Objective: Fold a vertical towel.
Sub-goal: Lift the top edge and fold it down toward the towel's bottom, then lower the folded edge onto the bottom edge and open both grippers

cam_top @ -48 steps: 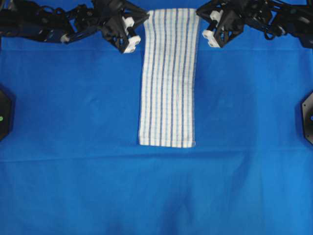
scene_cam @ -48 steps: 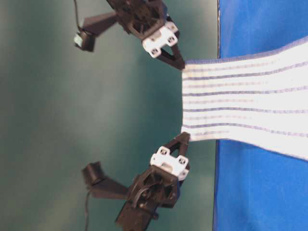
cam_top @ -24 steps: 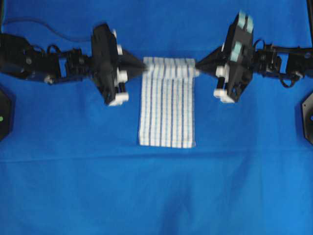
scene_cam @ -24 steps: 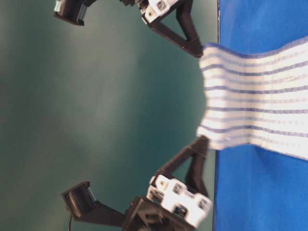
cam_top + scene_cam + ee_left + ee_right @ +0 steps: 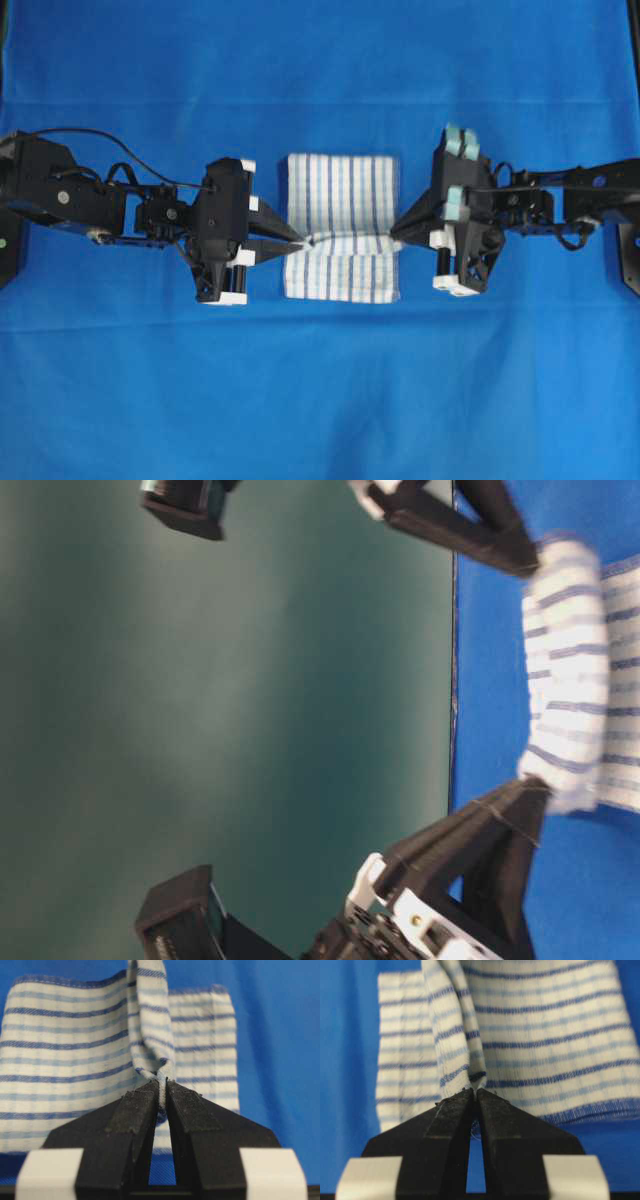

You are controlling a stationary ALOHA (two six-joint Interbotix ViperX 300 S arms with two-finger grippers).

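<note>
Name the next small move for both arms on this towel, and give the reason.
Probably carry the pinched corners on to the near edge, then lower. Both the left gripper and right gripper are shut on the towel, whose lifted end hangs short of the bottom hem.

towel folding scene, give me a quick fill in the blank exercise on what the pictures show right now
1. Both grippers are shut on the ____.
2. The cloth covering the table is plain ____.
3. The left gripper pinches a corner of the fabric ____ its two black fingers.
4. The right gripper holds the opposite ____.

Missing words: towel; blue; between; corner
</note>
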